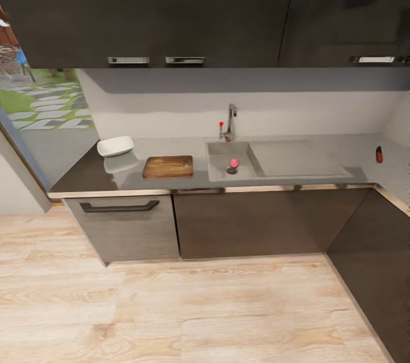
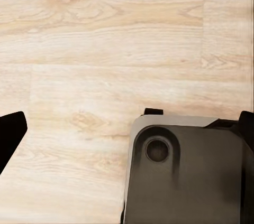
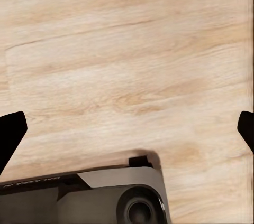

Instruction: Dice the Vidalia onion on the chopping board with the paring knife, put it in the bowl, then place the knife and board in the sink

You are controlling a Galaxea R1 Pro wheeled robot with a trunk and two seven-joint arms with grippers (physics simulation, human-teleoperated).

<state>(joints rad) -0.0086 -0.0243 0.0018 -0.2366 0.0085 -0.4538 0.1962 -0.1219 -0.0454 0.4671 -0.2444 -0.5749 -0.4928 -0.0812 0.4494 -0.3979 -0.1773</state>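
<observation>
Countertop (image 1: 85,172): bowl (image 1: 115,146) beside chopping board (image 1: 168,166); both hands' fingers apart.

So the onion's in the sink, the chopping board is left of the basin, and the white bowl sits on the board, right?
Not quite. In the head view the bowl sits on the countertop, left of the chopping board and apart from it. The onion is in the sink, as you said.
</observation>
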